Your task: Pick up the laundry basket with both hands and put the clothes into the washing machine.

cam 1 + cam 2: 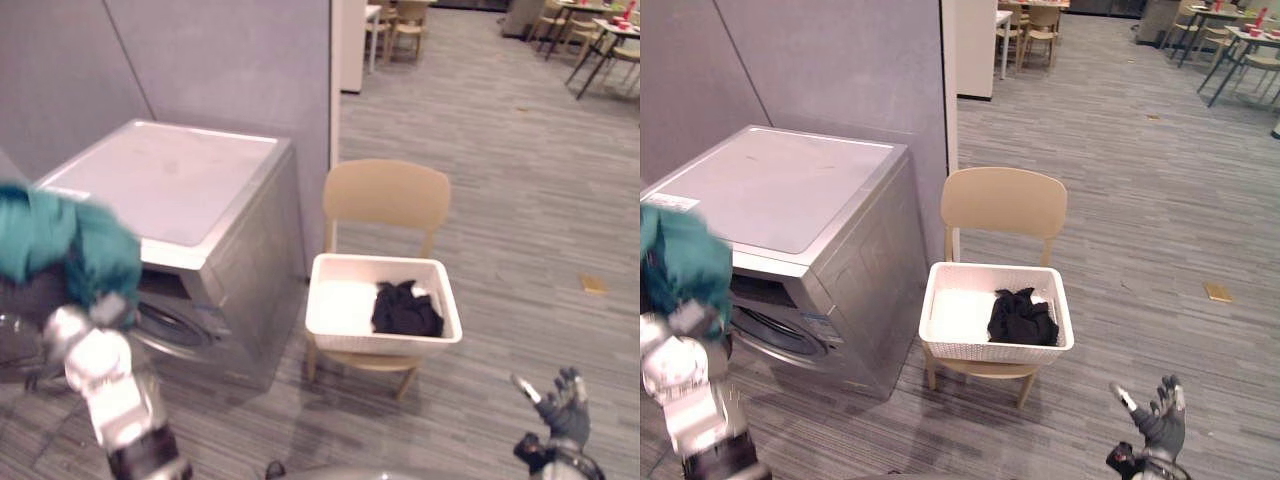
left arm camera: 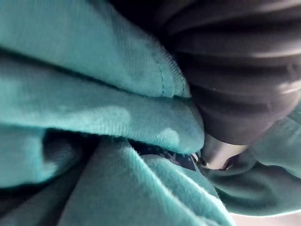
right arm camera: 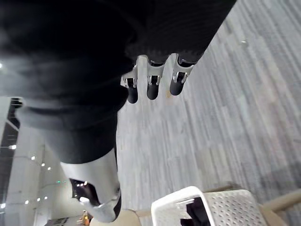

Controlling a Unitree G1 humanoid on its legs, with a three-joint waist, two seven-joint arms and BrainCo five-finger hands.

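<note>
Left eye view: we are seeing left hand (image 1: 92,355) under teal garment (image 1: 60,245), left edge, grip hidden, cannot tell; right hand (image 1: 565,410) spread, lower right.

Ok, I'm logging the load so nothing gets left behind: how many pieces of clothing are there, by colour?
Teal: 1, the teal garment bunched over the left hand, in front of the washing machine.
Black: 1, the black garment lying in the white basket on the chair.
Total: 2.
</note>
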